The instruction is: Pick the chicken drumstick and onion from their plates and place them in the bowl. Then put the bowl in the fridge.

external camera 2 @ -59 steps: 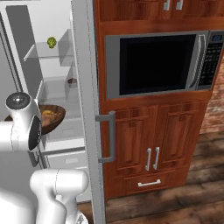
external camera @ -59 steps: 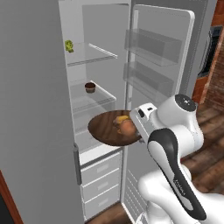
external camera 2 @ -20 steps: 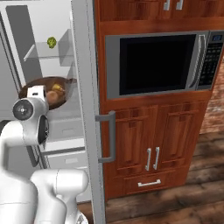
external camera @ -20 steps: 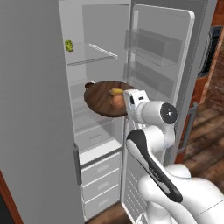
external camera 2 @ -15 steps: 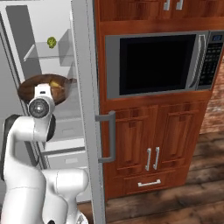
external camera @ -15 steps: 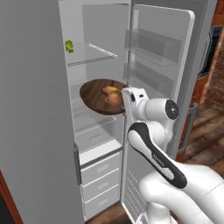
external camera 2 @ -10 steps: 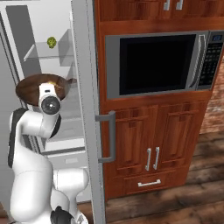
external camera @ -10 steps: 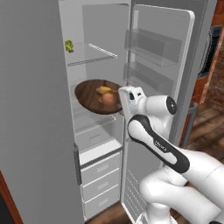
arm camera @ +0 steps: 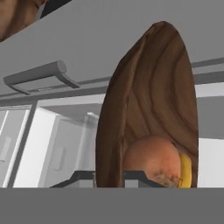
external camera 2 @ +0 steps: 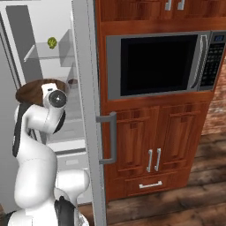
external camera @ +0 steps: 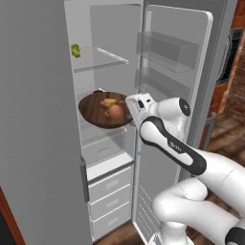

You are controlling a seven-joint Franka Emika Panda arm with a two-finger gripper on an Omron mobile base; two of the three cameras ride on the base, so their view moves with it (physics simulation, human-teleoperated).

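As the arm swings left toward the fridge [external camera: 110, 28] opening, bowl [external camera: 98, 112] has gone from low and outside the cavity three seconds back, up to mid-shelf height a second ago, and now sits further in, over the middle glass shelf. Gripper [external camera: 132, 109] is pinched shut on the bowl's near rim; the hand view shows the rim edge-on between the two fingertips. Bowl looks tilted, not yet resting on anything I can confirm. Judgement: both pick-and-place steps are done, and the last step is nearly finished; what's left is setting the bowl down level and letting go.

Counts: one bowl. One onion [external camera: 114, 111] inside it, one chicken drumstick [external camera: 109, 101] beside the onion, also inside. One fridge, door open. One small green item [external camera: 75, 50] on the upper shelf. One microwave [external camera 2: 159, 65] in the wood cabinets on the right. No plates visible to count. The tilt risks the contents rolling if released early.
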